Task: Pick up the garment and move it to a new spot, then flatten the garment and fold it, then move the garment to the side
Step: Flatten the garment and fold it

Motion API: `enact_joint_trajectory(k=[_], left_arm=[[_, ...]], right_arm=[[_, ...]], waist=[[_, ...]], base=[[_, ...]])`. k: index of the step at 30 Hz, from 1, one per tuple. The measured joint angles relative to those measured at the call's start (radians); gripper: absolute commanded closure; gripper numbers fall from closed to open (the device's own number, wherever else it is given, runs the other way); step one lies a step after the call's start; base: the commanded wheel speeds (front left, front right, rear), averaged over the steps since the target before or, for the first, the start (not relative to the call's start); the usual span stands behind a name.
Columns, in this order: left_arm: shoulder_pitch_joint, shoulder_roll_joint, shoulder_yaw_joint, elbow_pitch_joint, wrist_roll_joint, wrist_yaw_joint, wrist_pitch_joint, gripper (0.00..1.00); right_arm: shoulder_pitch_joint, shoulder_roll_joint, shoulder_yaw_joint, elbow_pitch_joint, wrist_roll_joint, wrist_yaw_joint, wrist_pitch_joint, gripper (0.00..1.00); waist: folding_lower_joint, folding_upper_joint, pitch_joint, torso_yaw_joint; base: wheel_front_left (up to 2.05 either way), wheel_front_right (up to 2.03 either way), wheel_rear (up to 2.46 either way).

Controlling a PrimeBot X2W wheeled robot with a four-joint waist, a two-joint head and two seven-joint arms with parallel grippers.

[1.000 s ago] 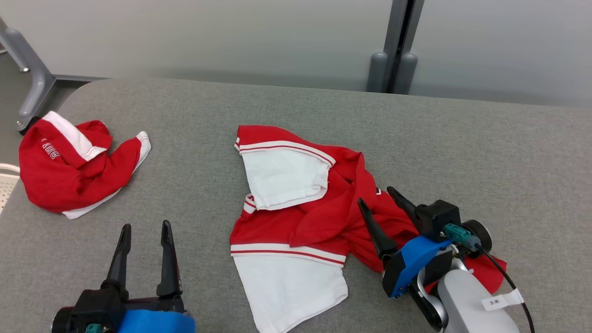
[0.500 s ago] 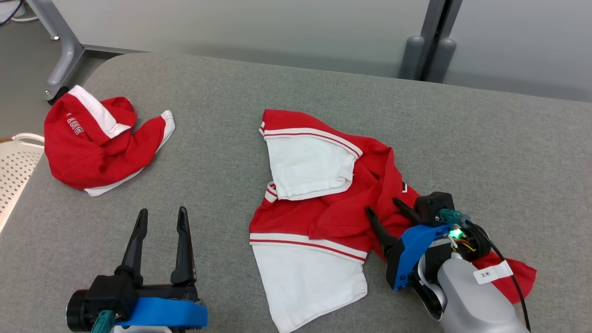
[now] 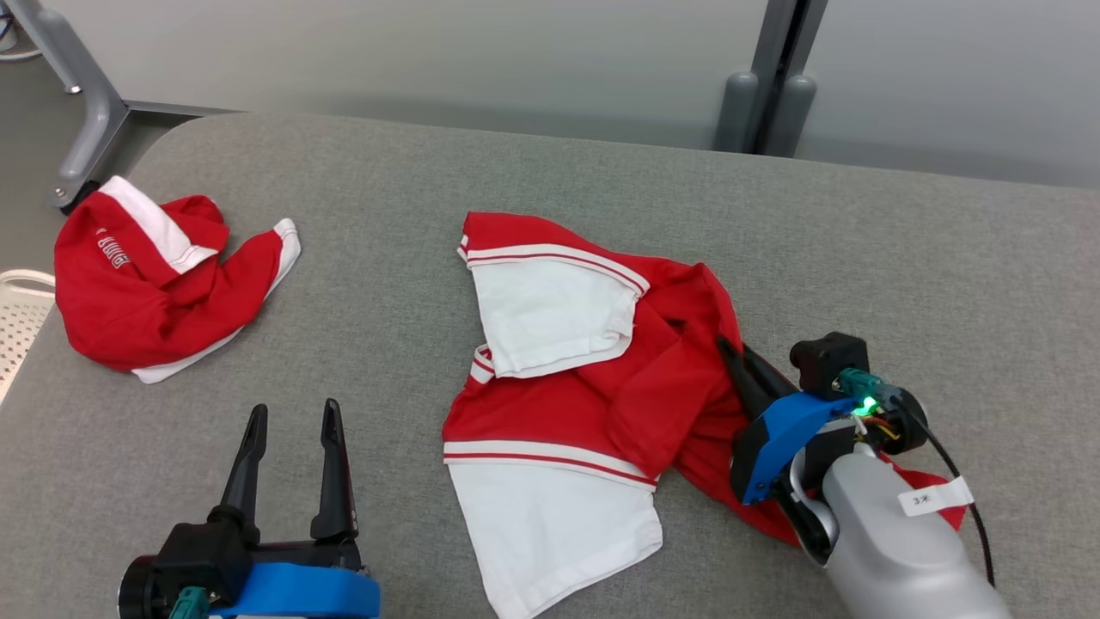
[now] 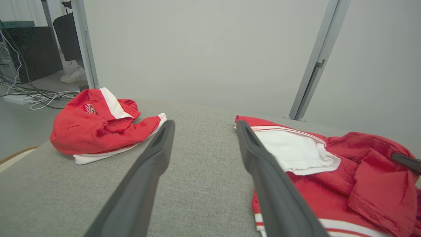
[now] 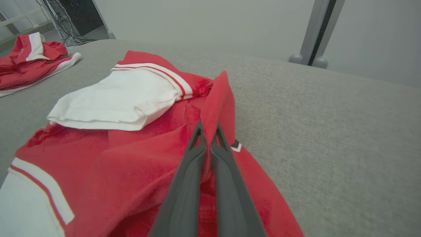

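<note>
The garment (image 3: 550,378), a red shirt with white sleeves and red-and-white striped trim, lies crumpled near the centre of the grey table (image 3: 859,258). One white sleeve is folded over its upper part, toward 12 o'clock. A second white section extends toward 6 o'clock.

The right gripper (image 3: 730,348) is positioned at the garment's 3 o'clock side. Its two fingers are pressed together on a raised ridge of red fabric. In the right wrist view, this ridge stands up between the tips of the right gripper (image 5: 207,129) and rises above the rest of the garment (image 5: 131,98).

The left gripper (image 3: 294,408) is located at 8 o'clock in the head view, above bare table surface. Its fingers are spread apart and hold nothing. It does not contact the garment.

A second red garment (image 3: 146,292) lies bunched at 9 o'clock, well apart from the first. A white perforated basket (image 3: 17,309) is visible beyond the table's 9 o'clock edge.
</note>
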Motion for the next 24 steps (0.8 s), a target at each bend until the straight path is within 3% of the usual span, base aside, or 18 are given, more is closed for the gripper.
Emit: enact_joint_trajectory(k=[3, 7, 15, 24], left_arm=[[0.001, 0.0, -0.003, -0.001, -0.003, -0.001, 0.0, 0.0], [0.0, -0.001, -0.014, -0.001, -0.007, -0.005, 0.0, 0.0], [-0.022, -0.001, -0.043, 0.003, -0.008, -0.009, 0.0, 0.0], [-0.043, 0.0, -0.049, 0.013, -0.009, -0.016, 0.0, 0.0]], right_arm=[[-0.008, -0.042, -0.037, -0.038, -0.028, 0.0, -0.008, 1.0], [-0.03, -0.144, -0.057, -0.099, -0.07, 0.0, 0.009, 1.0], [-0.154, -0.338, 0.006, -0.191, -0.098, 0.0, 0.149, 1.0], [-0.345, -0.407, 0.057, -0.127, -0.104, 0.0, 0.244, 1.0]], waist=[[0.0001, 0.0, -0.008, -0.021], [0.0, -0.0002, -0.012, -0.04], [0.0, -0.0001, 0.012, -0.026], [0.0001, -0.0001, 0.049, 0.019]], base=[[0.0, 0.0, 0.0], [0.0, 0.0, 0.0], [0.0, 0.0, 0.0], [0.0, 0.0, 0.0]])
